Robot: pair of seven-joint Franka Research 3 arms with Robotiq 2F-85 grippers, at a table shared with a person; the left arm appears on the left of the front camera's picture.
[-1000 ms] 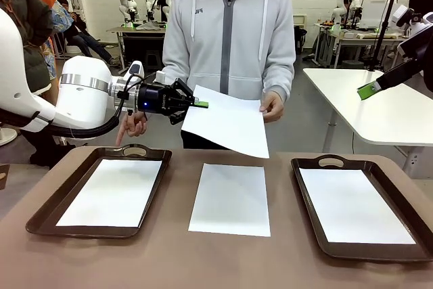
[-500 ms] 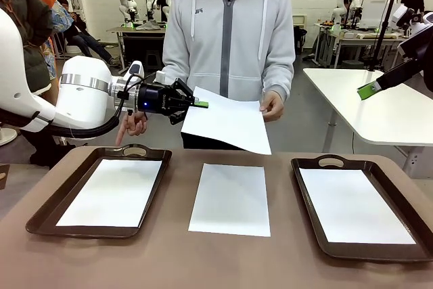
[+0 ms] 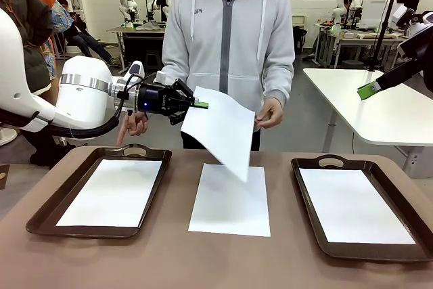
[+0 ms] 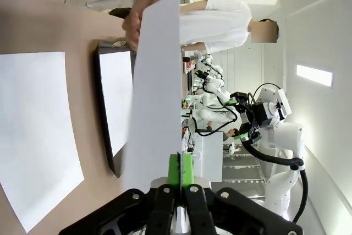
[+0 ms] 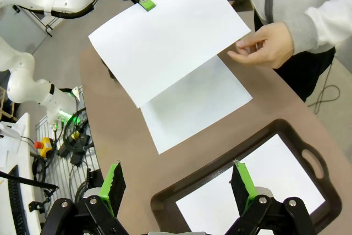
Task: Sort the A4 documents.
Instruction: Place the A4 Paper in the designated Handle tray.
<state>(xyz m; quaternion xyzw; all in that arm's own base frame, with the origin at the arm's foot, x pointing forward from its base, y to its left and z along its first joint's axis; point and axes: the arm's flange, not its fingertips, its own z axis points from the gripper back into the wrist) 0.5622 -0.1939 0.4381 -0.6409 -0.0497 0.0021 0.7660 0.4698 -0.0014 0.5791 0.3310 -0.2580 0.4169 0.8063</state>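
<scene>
Four thin, blank white A4 documents (image 3: pixel 229 201) showed: one in each of two dark brown trays (image 3: pixel 47 216), one flat on the worktop (image 3: pixel 169 255), and one pinched in the left gripper (image 3: pixel 201 105). The right gripper (image 5: pixel 177 173) stood open.

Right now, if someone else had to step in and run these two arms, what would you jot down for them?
Left gripper: jaws shut on the edge of the held sheet, in the air over the middle sheet on the table. The person's hand is open beside it, not touching.
Right gripper: jaws open, empty, raised on the right.
Done: left sheet lies in the left tray, right sheet in the right tray.
Left: place the held sheet, probably then the middle one.
</scene>
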